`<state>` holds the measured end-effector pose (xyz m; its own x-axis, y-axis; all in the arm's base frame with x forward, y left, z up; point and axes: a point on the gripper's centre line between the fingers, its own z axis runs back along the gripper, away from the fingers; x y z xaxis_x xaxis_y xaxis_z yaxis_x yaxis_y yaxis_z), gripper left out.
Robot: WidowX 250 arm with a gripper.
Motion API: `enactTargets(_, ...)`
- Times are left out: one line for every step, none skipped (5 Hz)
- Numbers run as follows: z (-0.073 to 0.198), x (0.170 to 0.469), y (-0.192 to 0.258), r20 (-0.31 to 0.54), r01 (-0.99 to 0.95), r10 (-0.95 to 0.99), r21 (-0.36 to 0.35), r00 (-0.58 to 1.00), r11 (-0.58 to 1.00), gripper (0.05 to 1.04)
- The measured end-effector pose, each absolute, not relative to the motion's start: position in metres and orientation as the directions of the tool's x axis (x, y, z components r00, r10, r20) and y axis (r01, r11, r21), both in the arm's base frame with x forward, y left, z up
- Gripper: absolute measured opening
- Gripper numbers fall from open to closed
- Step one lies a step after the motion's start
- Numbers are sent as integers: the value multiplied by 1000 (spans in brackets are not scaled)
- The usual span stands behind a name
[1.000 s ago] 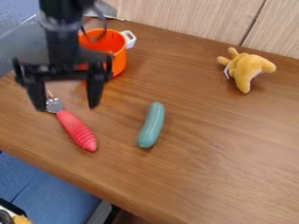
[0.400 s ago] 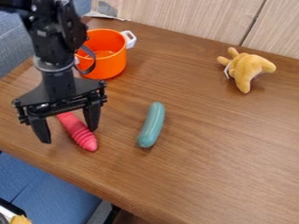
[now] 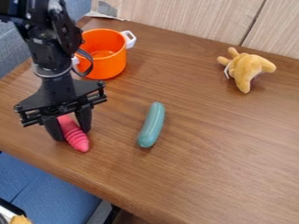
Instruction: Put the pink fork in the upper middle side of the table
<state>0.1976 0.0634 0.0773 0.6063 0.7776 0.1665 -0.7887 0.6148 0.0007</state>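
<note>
At the left of the table (image 3: 204,153), the gripper (image 3: 73,134) is low over the wood, shut on the pink fork. Its two fingers press against either side of the ridged handle of the pink fork (image 3: 76,139), whose rounded end sticks out below them, toward the table's front edge. The fork's metal head is hidden behind the gripper.
An orange pot (image 3: 111,65) with white handles stands just behind the gripper, partly overlapped by the arm. A teal sausage-shaped toy (image 3: 152,125) lies to the right. The yellow plush toy (image 3: 248,69) rests at the upper right, near the wooden wall (image 3: 187,17).
The gripper came down over the fork, and its fingers, wide apart before, closed on the handle. The handle's end shifted slightly left. The pot, teal toy and plush stayed put.
</note>
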Motion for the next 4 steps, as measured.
enactTargets(78,196,63,169,-786,773,17,611,618,413)
enactTargets(86,195,63,192,-782,765,23,615,623,413)
enactTargets(115,199,64,294,-788,753,1,589,616,413)
enactTargets(149,205,59,371,-780,726,-10,579,626,413)
